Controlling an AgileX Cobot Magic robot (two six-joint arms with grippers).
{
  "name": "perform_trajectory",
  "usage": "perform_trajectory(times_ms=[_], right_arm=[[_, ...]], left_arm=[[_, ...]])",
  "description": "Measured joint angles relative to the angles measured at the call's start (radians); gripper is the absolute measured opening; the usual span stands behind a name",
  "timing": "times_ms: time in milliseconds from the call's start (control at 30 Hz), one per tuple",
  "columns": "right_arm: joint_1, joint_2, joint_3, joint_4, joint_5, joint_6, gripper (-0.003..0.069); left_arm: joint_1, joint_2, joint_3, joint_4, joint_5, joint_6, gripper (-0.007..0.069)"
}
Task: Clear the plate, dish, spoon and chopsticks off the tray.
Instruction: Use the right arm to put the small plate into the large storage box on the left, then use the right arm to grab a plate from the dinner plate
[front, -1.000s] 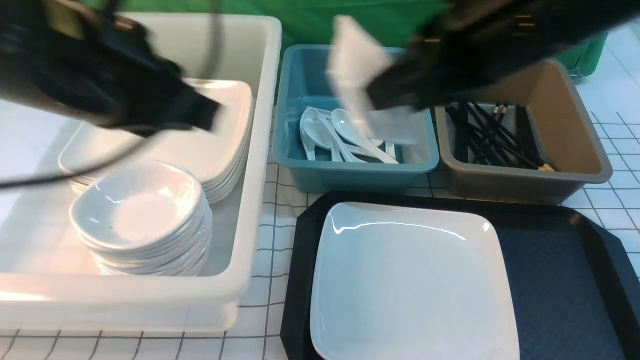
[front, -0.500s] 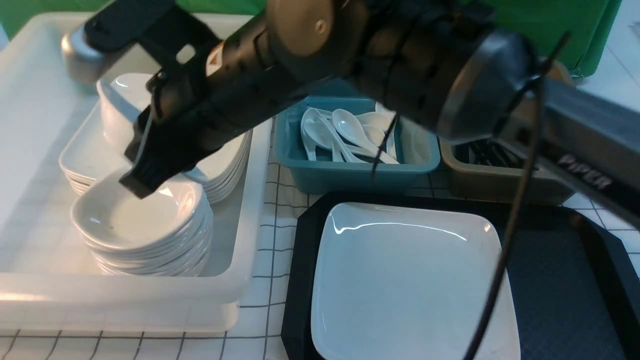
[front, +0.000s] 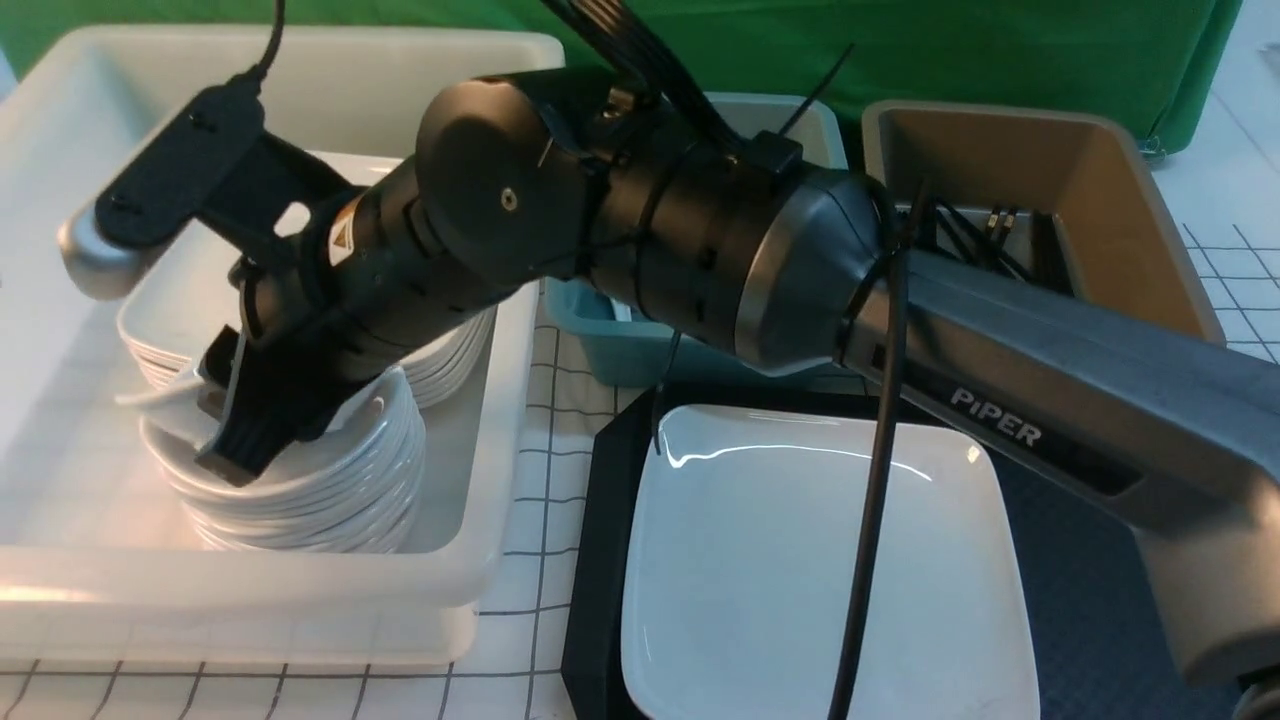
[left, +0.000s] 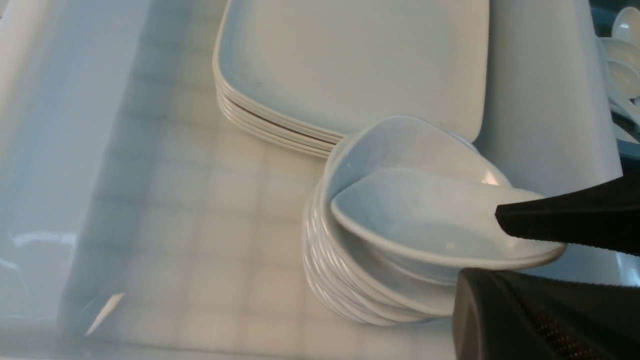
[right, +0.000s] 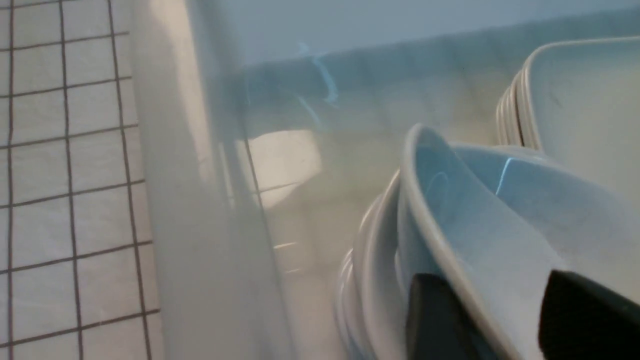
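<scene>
A small white dish (left: 430, 220) leans tilted on the dish stack (front: 330, 480) in the white tub (front: 480, 560). My right gripper (front: 228, 412) reaches across to it and is open. Its fingers (right: 435, 320) stand apart on either side of the dish (right: 500, 215) rim without pinching it. The large square plate (front: 760, 580) lies on the black tray (front: 1075, 620). Spoons (left: 625, 55) lie in the blue tub. Chopsticks (front: 990, 230) lie in the brown tub. My left gripper (left: 505, 295) shows only in its wrist view, as one dark mass with no gap, near the stack.
The white tub also holds a stack of square plates (front: 450, 340). The blue tub (front: 640, 350) and the brown tub (front: 1120, 200) stand behind the tray. My right arm (front: 700, 230) spans from the right over the blue tub. Its cable (front: 870, 560) hangs across the plate.
The right arm swung left and came down over the white tub, carrying the dish onto the dish stack. Its jaws have opened. The left arm has left the front view.
</scene>
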Motion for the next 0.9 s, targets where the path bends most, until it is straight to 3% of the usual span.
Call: perform_trajectory(times_ms=[133, 367, 433, 567, 600, 667, 767, 800, 833, 900], right_arm=[[0.000, -0.015, -0.002, -0.003, 0.080, 0.084, 0.0404], [-0.001, -0.133, -0.033, -0.103, 0.223, 0.131, 0.0414], [-0.001, -0.177, -0.061, -0.221, 0.315, 0.172, 0.0379], [-0.032, -0.280, -0.082, -0.488, 0.415, 0.295, 0.0197], [-0.073, -0.334, -0.083, -0.536, 0.422, 0.339, 0.0106], [-0.161, -0.402, -0.083, -0.561, 0.424, 0.398, 0.0036], [-0.324, -0.510, -0.040, -0.544, 0.427, 0.447, 0.0019], [-0.336, -0.517, -0.035, -0.539, 0.428, 0.447, 0.0019], [-0.439, -0.579, 0.016, -0.502, 0.429, 0.449, 0.0028], [-0.541, -0.634, 0.094, -0.457, 0.432, 0.443, 0.0052]], left_arm=[[0.000, 0.000, 0.000, -0.011, 0.002, 0.011, -0.0002], [0.000, 0.000, 0.001, -0.089, 0.004, 0.067, -0.0002], [0.000, 0.000, 0.001, -0.130, 0.010, 0.102, -0.0002], [0.000, 0.000, 0.002, -0.231, 0.014, 0.186, -0.0002], [0.000, 0.000, 0.002, -0.286, 0.015, 0.218, -0.0002], [-0.001, 0.000, 0.002, -0.363, 0.015, 0.270, -0.0002], [-0.021, 0.000, 0.002, -0.443, 0.014, 0.350, -0.0002], [-0.024, 0.000, 0.002, -0.446, 0.014, 0.353, -0.0002], [-0.049, 0.000, 0.002, -0.454, 0.014, 0.368, -0.0002], [-0.080, 0.000, 0.002, -0.455, 0.014, 0.382, -0.0002]])
